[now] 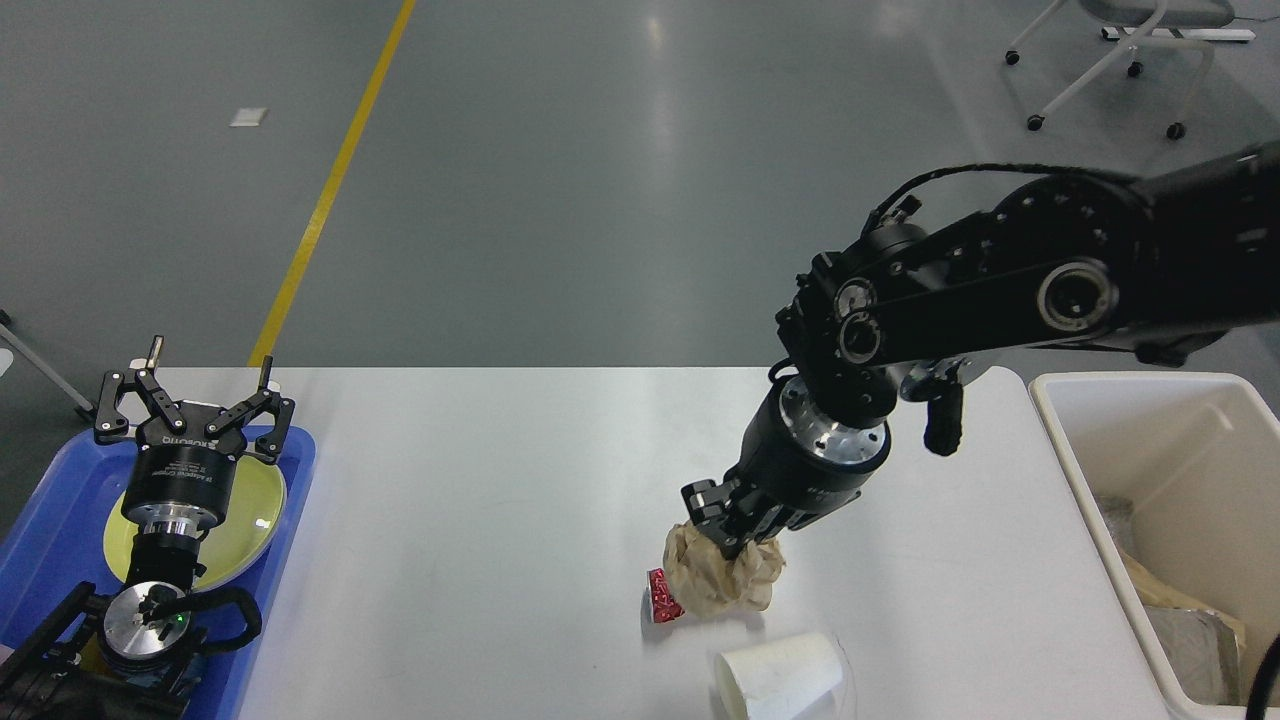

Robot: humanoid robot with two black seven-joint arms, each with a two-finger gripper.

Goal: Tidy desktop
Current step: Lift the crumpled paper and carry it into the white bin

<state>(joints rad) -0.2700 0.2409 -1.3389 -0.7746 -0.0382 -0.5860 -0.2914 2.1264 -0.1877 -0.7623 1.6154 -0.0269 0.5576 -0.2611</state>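
Near the front edge of the desktop [500,480], the right gripper [722,535] pinches a crumpled brown paper wad [720,580] at its top; light and soft, it is best held by its bunched folds. Below it lie a small red wrapper [662,596] and a tipped white paper cup [780,676], while the left gripper [190,395] hangs wide open over the blue tray [50,510] at the left edge.

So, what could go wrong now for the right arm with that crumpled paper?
The right gripper pinches only the top of the crumpled brown paper, so it may slip out on the way to the cream-white bin. The small red wrapper lies on the desk below, clear of the paper. The tipped white paper cup lies close and could roll if bumped.
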